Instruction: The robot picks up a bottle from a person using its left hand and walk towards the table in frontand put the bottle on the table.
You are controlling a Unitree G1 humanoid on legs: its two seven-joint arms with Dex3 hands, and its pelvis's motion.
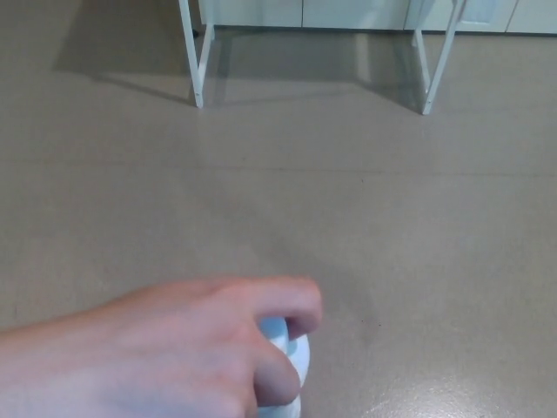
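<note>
Pale blue, what looks like a bottle [294,355] sits low in the head view, gripped by a person's hand [174,348] over the beige floor [365,218], well apart from the white table [198,61] legs. Neither robot hand shows.

It looks like a plain indoor lab or test room: a smooth, glossy grey-beige floor [365,200], a bench [198,65] on thin white metal legs, and pale cabinet fronts [348,12] behind.
</note>
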